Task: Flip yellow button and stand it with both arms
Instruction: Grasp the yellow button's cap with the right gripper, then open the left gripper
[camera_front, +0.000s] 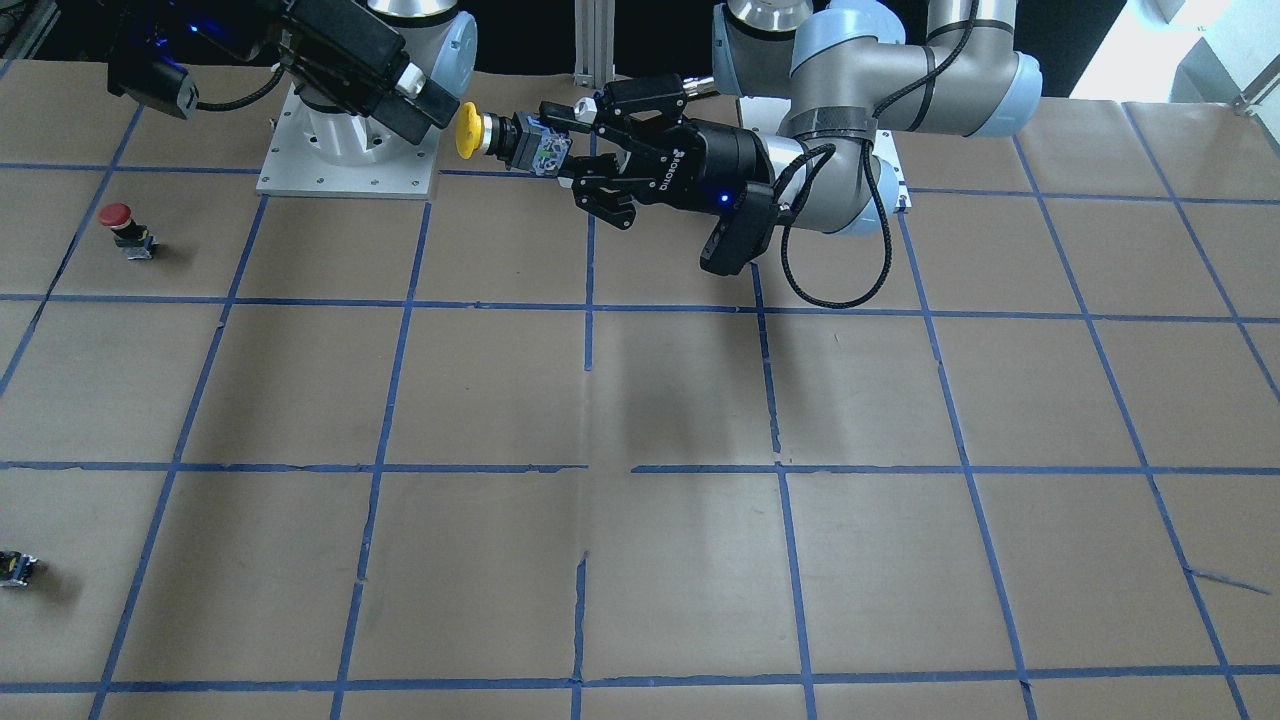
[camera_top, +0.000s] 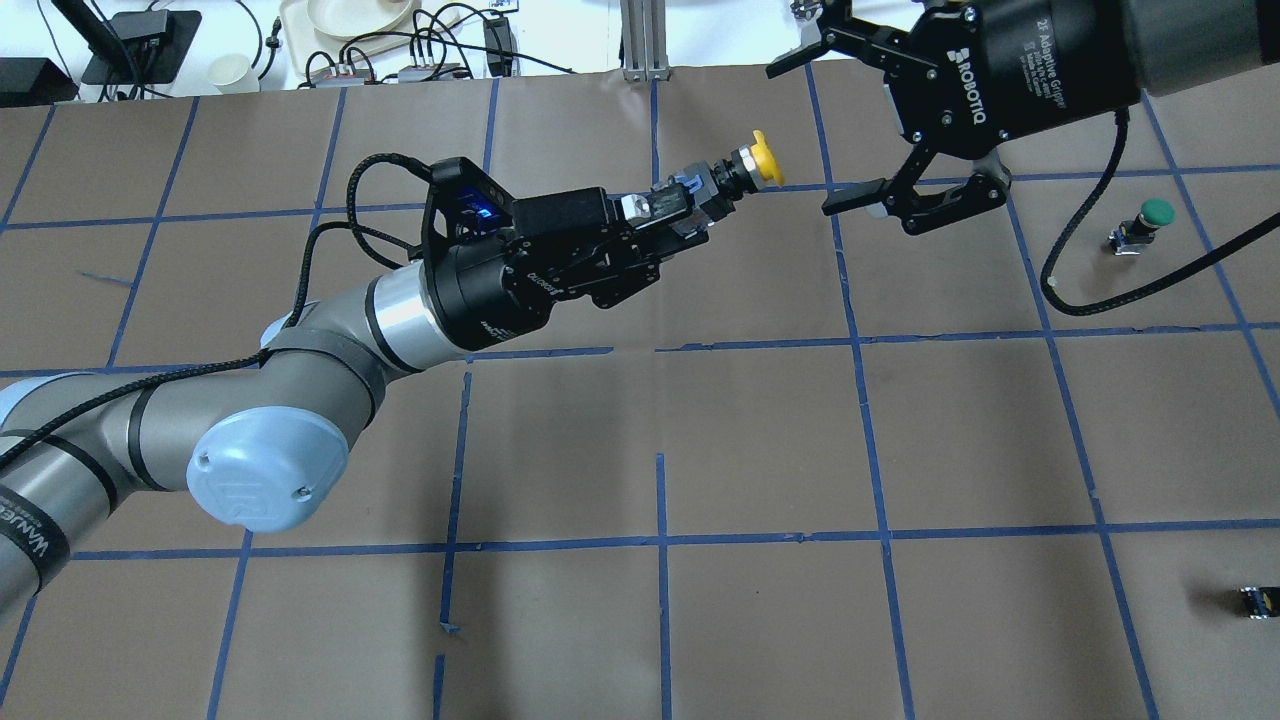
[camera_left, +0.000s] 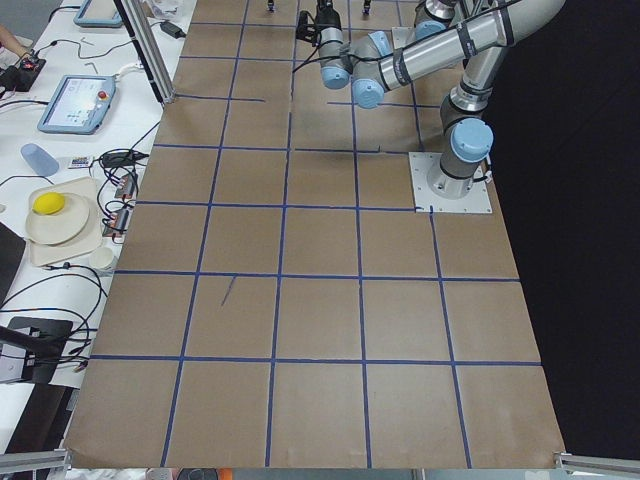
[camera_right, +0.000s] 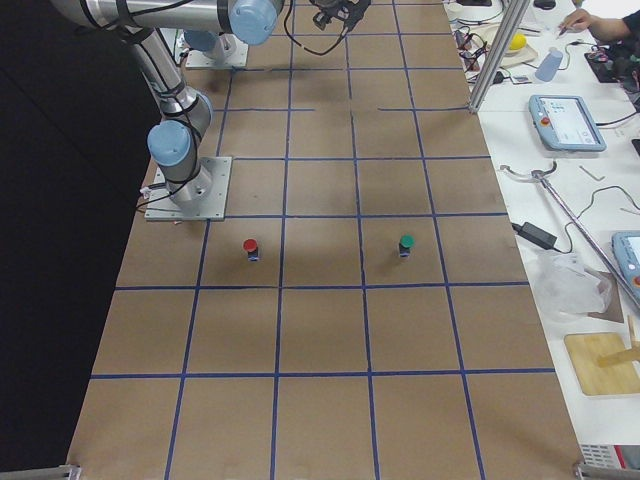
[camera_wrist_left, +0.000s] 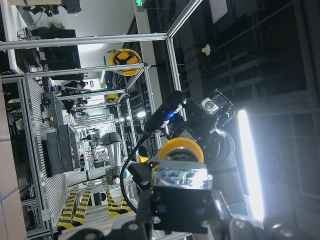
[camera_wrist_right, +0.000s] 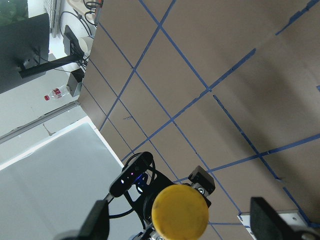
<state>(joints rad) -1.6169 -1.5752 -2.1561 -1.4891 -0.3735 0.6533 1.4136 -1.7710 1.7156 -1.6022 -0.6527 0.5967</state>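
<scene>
The left gripper (camera_top: 684, 212) is clamped on the blocky body of the yellow button (camera_top: 748, 168) and holds it in the air above the table (camera_front: 680, 400). The button lies on its side, with its round cap pointing away from the left arm and toward the right gripper (camera_top: 803, 140).

The right gripper's jaws are spread wide. In its wrist view the yellow cap sits between the two fingers (camera_wrist_right: 95, 226), apart from both of them. In the front-facing view the cap looks to be just beside the right gripper's tip, though contact cannot be judged from that angle.

In the left wrist view the button's body fills the lower centre, with the yellow cap beyond it.

Two other parts stand on the brown paper with its blue tape grid, all on the robot's right side and well apart from the grippers: a red-capped button (camera_front: 120, 228) and a green-capped button (camera_top: 1148, 222).
</scene>
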